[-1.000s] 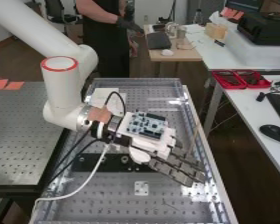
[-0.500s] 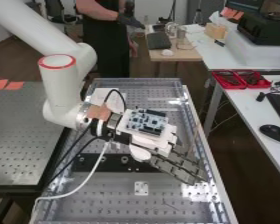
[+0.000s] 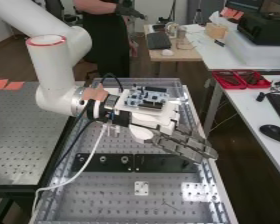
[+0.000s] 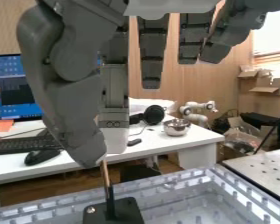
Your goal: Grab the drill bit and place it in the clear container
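Drill bit [image 4: 106, 176] (just one, nearly upright), thumb tip just by its upper end

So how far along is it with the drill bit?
The hand doesn't seem to hold the drill bit: it stands upright just by the thumb tip. The bit's lower end meets a black block inside the clear container.

Bright room light, white glare on the bench [image 3: 192, 191]
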